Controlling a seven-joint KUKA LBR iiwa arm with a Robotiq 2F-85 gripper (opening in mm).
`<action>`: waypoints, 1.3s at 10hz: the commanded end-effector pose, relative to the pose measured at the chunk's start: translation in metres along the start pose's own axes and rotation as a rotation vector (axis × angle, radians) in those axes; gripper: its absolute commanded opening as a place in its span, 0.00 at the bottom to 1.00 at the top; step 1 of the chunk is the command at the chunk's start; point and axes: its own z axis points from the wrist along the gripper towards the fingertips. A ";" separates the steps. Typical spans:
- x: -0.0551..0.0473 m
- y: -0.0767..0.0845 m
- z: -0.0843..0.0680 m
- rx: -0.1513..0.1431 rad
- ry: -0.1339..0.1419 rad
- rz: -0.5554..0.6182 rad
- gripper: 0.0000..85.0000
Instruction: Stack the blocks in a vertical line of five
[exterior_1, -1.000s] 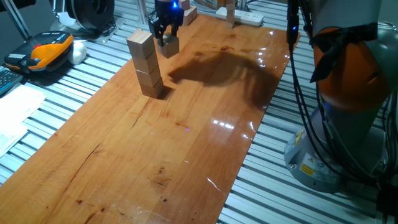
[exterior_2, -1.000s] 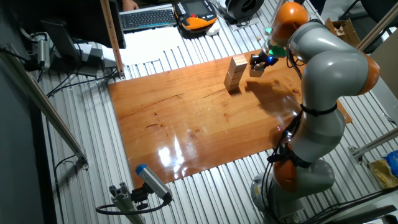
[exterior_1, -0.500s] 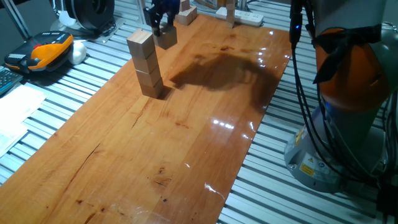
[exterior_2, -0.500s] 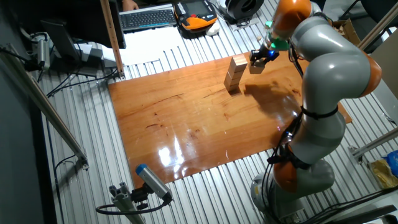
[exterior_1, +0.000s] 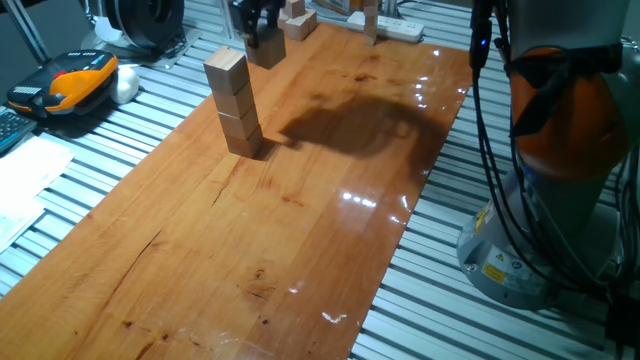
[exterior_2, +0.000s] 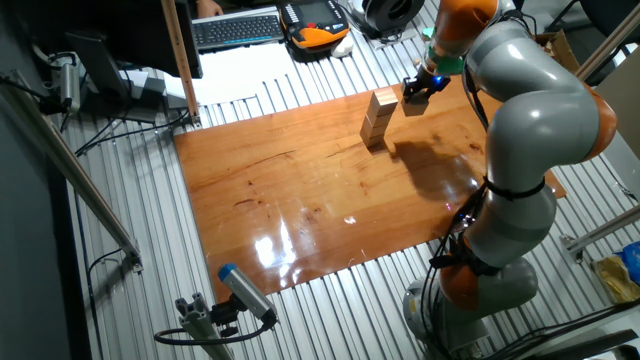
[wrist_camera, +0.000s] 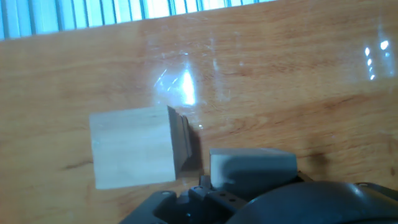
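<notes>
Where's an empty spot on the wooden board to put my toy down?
The whole near half of the board, from the four-block stack toward the camera, is bare. So is the shiny right side. Crowded at the far end: gripper holding a block, loose block, power strip.

Wide bare stretch of wooden worktop across the near and middle area, open for passage. One obstacle standing there: an upright stack of blocks, with open air above it. Hand raised just beyond the stack, clamped on a block, apart from the stack. Far edge more crowded: a loose block and a white power strip.
</notes>
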 end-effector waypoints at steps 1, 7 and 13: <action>0.002 -0.001 0.000 -0.017 0.003 -0.025 0.00; 0.003 0.000 -0.001 -0.043 -0.003 0.031 0.00; 0.003 0.000 -0.001 -0.007 -0.024 0.045 0.00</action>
